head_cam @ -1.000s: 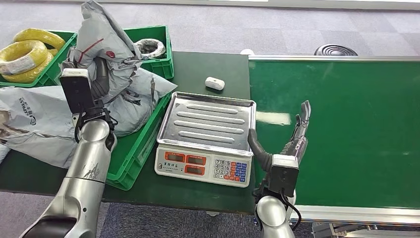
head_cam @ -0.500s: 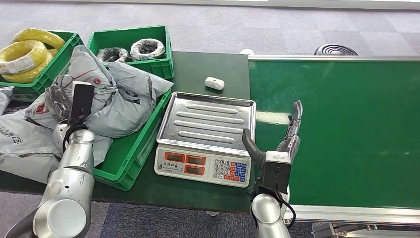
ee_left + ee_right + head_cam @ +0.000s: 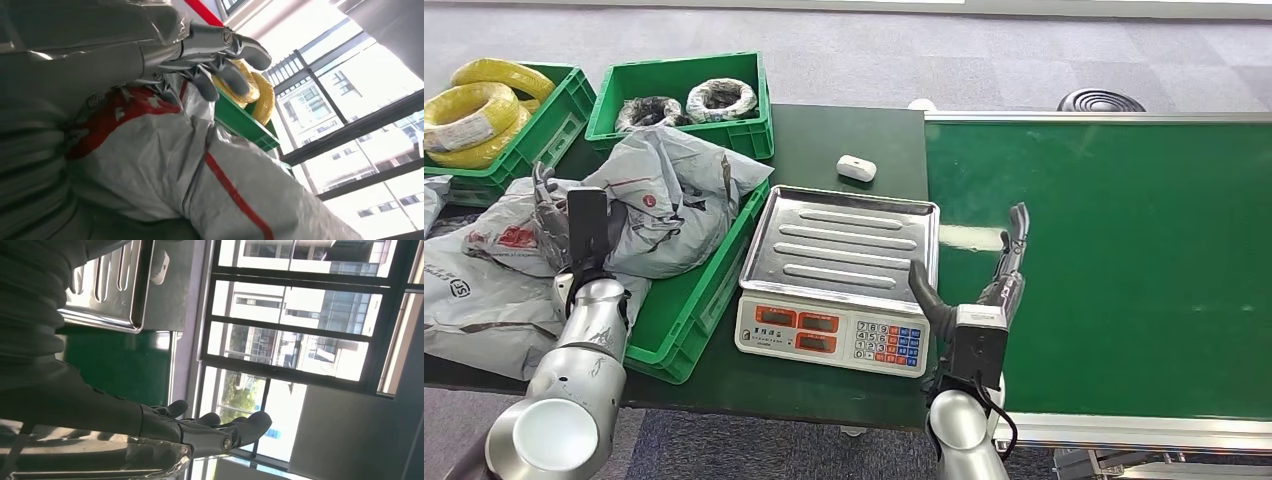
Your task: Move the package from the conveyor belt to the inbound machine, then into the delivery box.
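A grey package with a red stripe (image 3: 664, 200) lies crumpled in the green delivery box (image 3: 699, 300), left of the scale. My left hand (image 3: 546, 200) is at the package's left end. In the left wrist view its fingers (image 3: 215, 55) lie stretched out against the package (image 3: 165, 165) without closing around it. My right hand (image 3: 1009, 260) hovers open over the left edge of the green conveyor belt (image 3: 1124, 250), holding nothing. The right wrist view shows that hand (image 3: 210, 432) with its fingers extended. The weighing scale (image 3: 824, 330) has a bare steel tray (image 3: 844, 245).
More grey packages (image 3: 474, 300) lie on the table left of the box. At the back stand a crate of yellow cable coils (image 3: 484, 100) and a crate of small coils (image 3: 689, 95). A small white object (image 3: 857, 167) sits behind the scale.
The left arm has come down from holding the package high over the box. The package now lies slumped in the box. The right hand has drifted slightly left and back.
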`<state>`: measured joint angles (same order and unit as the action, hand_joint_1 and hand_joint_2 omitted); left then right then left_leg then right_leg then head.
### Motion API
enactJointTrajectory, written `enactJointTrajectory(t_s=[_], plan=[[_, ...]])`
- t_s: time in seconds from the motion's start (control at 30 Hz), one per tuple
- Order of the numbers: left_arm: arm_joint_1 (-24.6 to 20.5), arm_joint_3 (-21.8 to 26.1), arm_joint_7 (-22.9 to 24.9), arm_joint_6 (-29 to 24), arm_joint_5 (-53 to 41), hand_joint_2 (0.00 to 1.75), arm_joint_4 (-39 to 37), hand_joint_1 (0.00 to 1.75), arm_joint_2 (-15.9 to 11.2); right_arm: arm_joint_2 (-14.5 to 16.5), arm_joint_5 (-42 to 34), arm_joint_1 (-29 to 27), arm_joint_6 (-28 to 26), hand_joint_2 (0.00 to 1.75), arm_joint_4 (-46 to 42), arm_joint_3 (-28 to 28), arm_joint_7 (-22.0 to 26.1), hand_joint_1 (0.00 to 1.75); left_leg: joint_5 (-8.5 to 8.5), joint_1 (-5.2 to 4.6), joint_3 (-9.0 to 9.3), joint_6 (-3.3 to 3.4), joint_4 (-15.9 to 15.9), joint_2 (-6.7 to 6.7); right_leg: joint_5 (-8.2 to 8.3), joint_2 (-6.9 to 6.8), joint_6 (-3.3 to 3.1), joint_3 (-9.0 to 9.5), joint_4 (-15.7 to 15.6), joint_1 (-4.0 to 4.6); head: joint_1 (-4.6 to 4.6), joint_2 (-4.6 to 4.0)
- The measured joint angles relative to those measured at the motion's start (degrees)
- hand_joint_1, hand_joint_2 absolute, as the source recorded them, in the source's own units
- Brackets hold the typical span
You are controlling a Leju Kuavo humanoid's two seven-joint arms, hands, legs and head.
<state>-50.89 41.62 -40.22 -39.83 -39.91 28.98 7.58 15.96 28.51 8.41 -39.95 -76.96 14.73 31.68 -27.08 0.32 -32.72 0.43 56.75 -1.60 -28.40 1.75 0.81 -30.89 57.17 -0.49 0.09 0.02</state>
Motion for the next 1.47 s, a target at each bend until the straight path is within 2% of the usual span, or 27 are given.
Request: enactJointTrajectory(t_s=[0.17,0.47,0.6,0.7,0.83,1.07,1.3,1.47], plan=[[0.55,-3.51,-0.02,0.29,6.17,1.75,-0.06,0.0,0.09,0.0,-0.05,0.63,0.0,1.75,0.52,0.0,0.15,0.0,0.01,0.0,0.0,0.0,0.0,0.0,0.0,-0.01,0.0,0.01,0.0,0.0,0.0,0.0],[1.07,-6.33,-0.02,0.79,7.93,1.75,0.03,0.0,0.09,0.0,-0.06,0.97,0.0,1.75,1.03,0.0,0.2,0.0,0.01,0.0,0.0,0.0,0.01,0.0,0.0,-0.02,0.0,0.01,0.0,-0.01,0.0,0.0],[2.29,-9.85,-0.02,2.5,15.9,0.0,2.12,0.0,0.24,0.0,-0.12,1.24,0.0,1.75,1.25,-0.01,0.34,0.0,0.01,0.0,0.0,-0.01,0.01,0.0,0.0,-0.02,0.0,0.0,0.0,-0.01,0.0,0.0],[4.33,-15.93,-0.02,3.25,25.14,0.0,6.16,0.0,0.48,0.0,-0.2,1.8,0.0,1.75,1.58,-0.02,0.42,0.0,0.01,0.0,-0.01,-0.01,0.01,0.0,0.0,-0.02,0.0,0.0,0.0,-0.01,0.0,0.0],[9.11,-25.87,-0.02,4.16,33.4,0.0,15.42,0.0,0.96,0.01,-0.21,2.52,0.0,1.75,2.12,-0.02,0.71,0.0,0.0,0.0,-0.03,0.0,0.01,-0.01,0.0,-0.02,0.0,0.0,0.0,-0.01,-0.01,0.0],[20.99,-42.04,0.61,5.56,36.23,0.0,37.65,0.0,2.4,0.04,-0.21,2.91,0.0,1.75,2.38,0.07,1.38,0.0,-0.02,-0.06,-0.06,0.01,0.01,0.0,-0.01,-0.02,0.01,-0.03,-0.04,-0.04,0.0,0.0],[31.32,-51.53,0.38,5.99,35.72,0.0,53.91,0.0,3.28,-0.18,-3.04,2.47,0.59,1.75,0.96,2.14,1.36,0.0,-0.02,-0.08,-0.07,0.0,0.0,0.01,-0.01,-0.02,0.01,-0.07,-0.04,-0.03,-0.01,0.0],[36.74,-55.77,0.09,7.2,36.29,0.0,60.32,0.0,3.27,-0.66,-9.37,1.49,5.22,1.75,-1.36,4.47,2.18,0.0,-0.02,-0.08,-0.07,0.0,0.0,0.01,-0.02,-0.02,0.0,-0.07,-0.04,-0.02,-0.01,-0.01]])
